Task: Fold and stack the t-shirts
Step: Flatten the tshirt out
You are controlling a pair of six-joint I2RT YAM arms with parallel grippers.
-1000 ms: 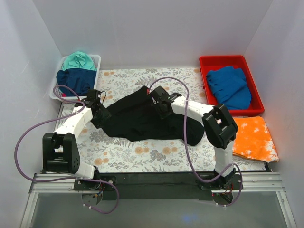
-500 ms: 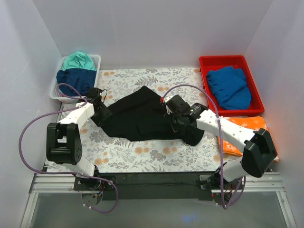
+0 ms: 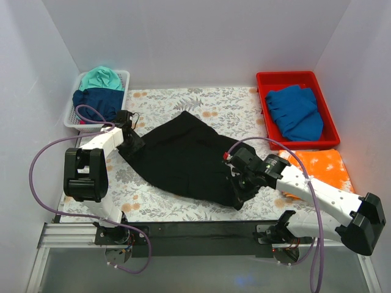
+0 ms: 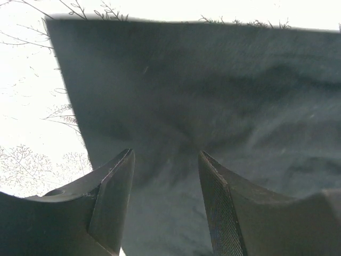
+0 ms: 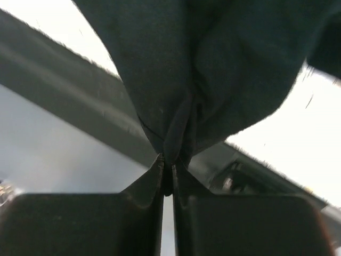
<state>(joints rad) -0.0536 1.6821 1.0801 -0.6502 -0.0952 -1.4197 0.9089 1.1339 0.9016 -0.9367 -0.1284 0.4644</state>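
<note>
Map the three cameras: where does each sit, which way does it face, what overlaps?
Top external: above and behind the bases, looking down on left arm, right arm, black t-shirt, table cloth.
Left wrist: on the left arm, facing down past parted jaws onto the black t-shirt's edge.
Right wrist: on the right arm, facing along shut jaws pinching a black fold.
Shared: the black t-shirt, all three.

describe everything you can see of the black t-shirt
Soft, matte black cloth, the black t-shirt lies spread and wrinkled across the middle of the floral table cloth. The right gripper is shut on a bunched fold at its near right corner; the left gripper stands open over its left edge.
</note>
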